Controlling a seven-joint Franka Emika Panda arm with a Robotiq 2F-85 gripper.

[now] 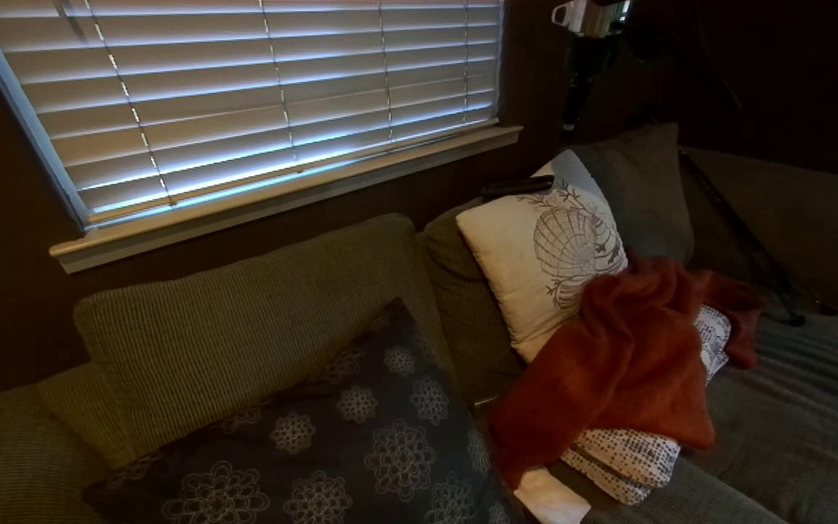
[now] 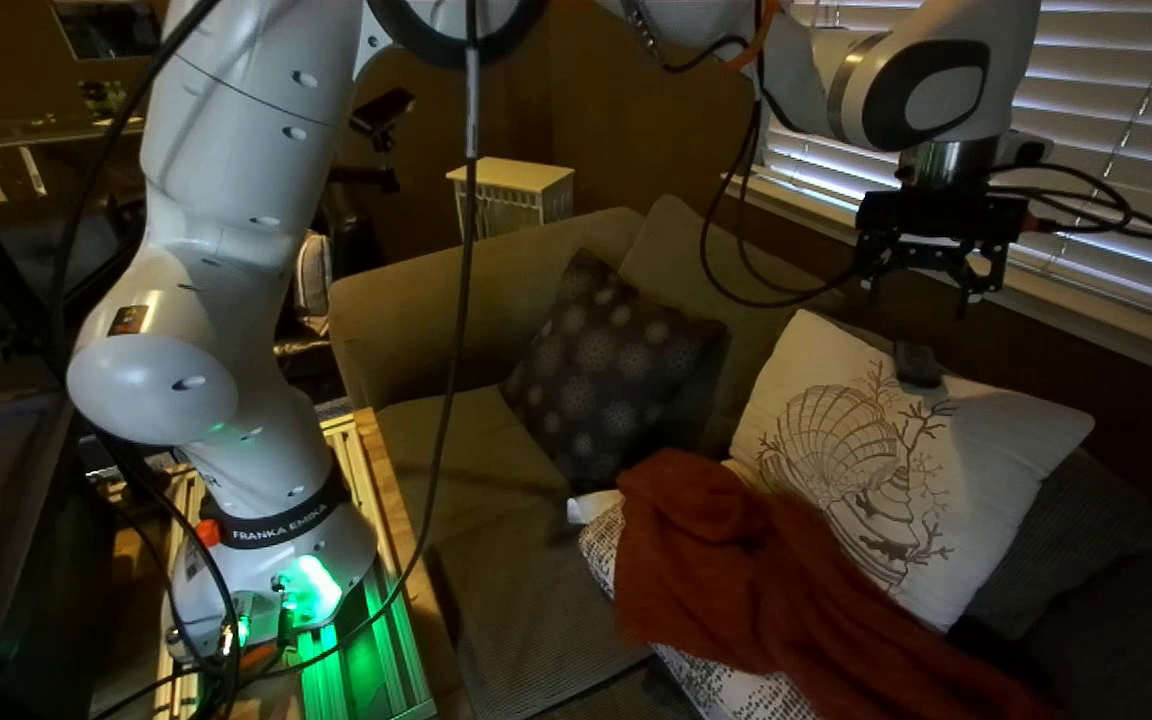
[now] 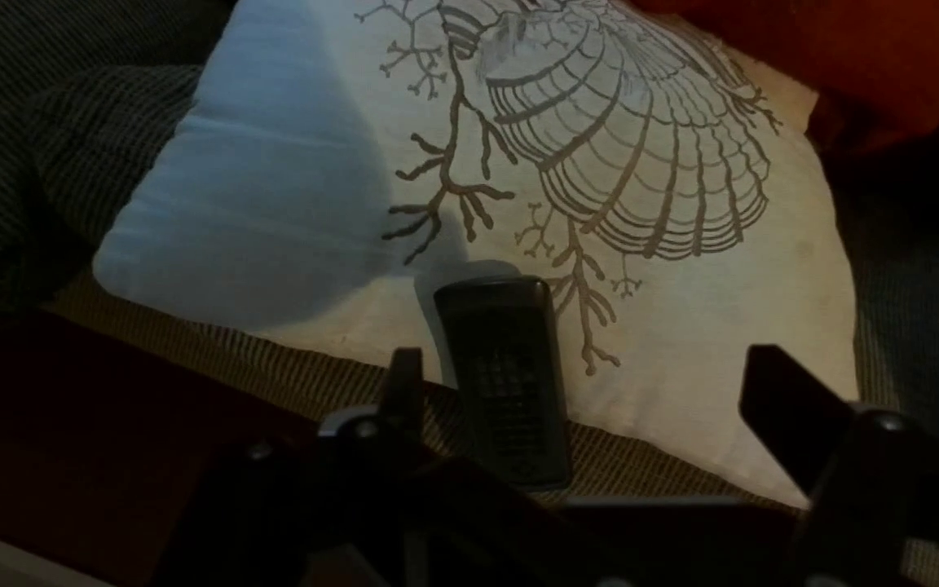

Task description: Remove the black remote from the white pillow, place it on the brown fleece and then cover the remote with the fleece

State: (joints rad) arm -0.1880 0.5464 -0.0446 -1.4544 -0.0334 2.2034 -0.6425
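The black remote [image 1: 517, 186] [image 2: 917, 365] [image 3: 510, 383] lies over the top edge of the white pillow [image 1: 503, 240] [image 2: 1026, 425] [image 3: 698, 326], which has a shell print and leans on the sofa back. One end of the remote juts past the pillow's edge. The rust-brown fleece [image 1: 623, 364] [image 2: 716, 570] [image 3: 885, 73] lies rumpled in front of the pillow and against its lower part. My gripper [image 2: 919, 290] [image 3: 584, 355] is open and empty above the remote, apart from it. In the wrist view the remote appears between the fingers, nearer the left one.
A dotted white cushion or folded cloth [image 1: 626, 462] [image 2: 726, 685] lies under the fleece. A dark flowered pillow [image 1: 332, 444] [image 2: 611, 370] rests on the sofa. The window sill [image 1: 288, 193] and blinds stand behind the sofa back. A cable [image 2: 736, 240] hangs from the arm.
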